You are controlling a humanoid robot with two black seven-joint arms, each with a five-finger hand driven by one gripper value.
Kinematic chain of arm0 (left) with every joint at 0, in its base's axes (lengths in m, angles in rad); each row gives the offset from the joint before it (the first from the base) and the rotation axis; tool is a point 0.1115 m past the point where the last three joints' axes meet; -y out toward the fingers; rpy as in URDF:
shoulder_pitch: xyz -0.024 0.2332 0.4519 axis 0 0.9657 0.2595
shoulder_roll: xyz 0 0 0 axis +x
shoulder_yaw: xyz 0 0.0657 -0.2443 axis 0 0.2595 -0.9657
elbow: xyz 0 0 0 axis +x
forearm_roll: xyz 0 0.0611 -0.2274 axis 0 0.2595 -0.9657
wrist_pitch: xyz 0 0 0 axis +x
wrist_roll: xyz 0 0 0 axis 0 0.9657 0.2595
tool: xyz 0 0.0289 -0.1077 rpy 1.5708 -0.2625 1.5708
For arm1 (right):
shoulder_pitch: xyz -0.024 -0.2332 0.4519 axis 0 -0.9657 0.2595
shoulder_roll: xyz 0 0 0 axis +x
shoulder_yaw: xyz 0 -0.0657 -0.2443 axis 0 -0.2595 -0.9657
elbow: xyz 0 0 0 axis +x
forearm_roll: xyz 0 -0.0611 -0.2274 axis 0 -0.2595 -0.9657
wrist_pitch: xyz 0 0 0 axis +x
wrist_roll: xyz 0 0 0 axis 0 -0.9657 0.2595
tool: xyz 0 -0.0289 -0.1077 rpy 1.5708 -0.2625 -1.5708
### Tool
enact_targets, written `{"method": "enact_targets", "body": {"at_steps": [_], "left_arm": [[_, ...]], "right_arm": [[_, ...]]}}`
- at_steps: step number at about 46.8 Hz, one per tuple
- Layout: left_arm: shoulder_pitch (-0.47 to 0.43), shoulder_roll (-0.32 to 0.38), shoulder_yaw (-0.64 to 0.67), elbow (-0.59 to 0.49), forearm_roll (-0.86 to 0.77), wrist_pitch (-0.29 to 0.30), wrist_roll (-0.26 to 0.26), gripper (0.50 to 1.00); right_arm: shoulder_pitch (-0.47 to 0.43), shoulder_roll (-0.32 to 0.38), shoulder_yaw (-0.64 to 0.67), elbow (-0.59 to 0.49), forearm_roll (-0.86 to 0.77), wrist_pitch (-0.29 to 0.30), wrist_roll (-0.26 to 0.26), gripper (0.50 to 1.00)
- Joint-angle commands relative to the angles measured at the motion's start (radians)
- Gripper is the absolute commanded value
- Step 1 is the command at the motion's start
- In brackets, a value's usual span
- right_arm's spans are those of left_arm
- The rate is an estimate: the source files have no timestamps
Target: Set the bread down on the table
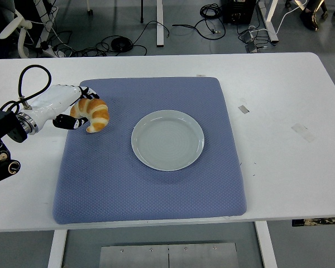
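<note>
The bread [91, 114] was a crescent-shaped croissant with a glossy golden-brown crust and paler bands across its ridges. It was located over the left edge of the blue mat [151, 184], toward that mat's far left corner, and was clamped in the left hand [72, 111]. The black fingers [66, 123] were curled around the croissant's left side and underside, while the white, smooth-shelled back of the hand was beside it on the left. Whether the croissant touched the mat or was held just above it could not be determined from this angle.

The mat was a rectangular pad with rounded corners and a fine woven, dimpled texture. A round, pale grey-green plate [167, 139] with a smooth glazed surface and a shallow raised rim lay near the mat's centre, to the right of the croissant and apart from it.

The mat rested on a white table [279, 111] with a flat matte top. A black looped cable [29, 78] rose from the wrist of the left arm, which entered from the left edge.
</note>
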Motion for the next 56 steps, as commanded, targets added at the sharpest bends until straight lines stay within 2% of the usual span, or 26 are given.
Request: {"method": "enact_targets", "body": {"at_steps": [1,5,12,18,34,39,46,56], "left_arm": [[0.002,-0.001,0.002,0.000,0.000,0.002,-0.003,0.680],[0.004,-0.001,0.002,0.000,-0.002,0.004,-0.003,0.723],[0.005,-0.001,-0.001,-0.001,-0.006,0.008,-0.003,0.889],[0.004,-0.001,-0.001,-0.001,-0.012,0.010,-0.005,0.949],[-0.002,0.009,-0.024,-0.007,-0.041,0.010,-0.014,0.965],[-0.010,0.022,-0.078,-0.012,-0.118,0.004,-0.021,0.965],[-0.009,0.025,-0.185,-0.012,-0.268,-0.002,-0.069,0.965],[-0.015,0.037,-0.254,-0.015,-0.525,-0.009,-0.075,0.963]], "right_arm": [[0.000,0.000,0.000,0.000,0.000,0.000,0.001,1.000],[0.000,0.000,0.000,0.000,0.000,0.000,0.000,1.000],[0.000,0.000,0.000,0.000,0.000,0.000,0.001,1.000],[0.000,0.000,0.000,0.000,0.000,0.000,0.000,1.000],[0.000,0.000,0.000,0.000,0.000,0.000,0.000,1.000],[0.000,0.000,0.000,0.000,0.000,0.000,0.000,1.000],[0.000,0.000,0.000,0.000,0.000,0.000,0.000,1.000],[0.000,0.000,0.000,0.000,0.000,0.000,0.000,1.000]]}}
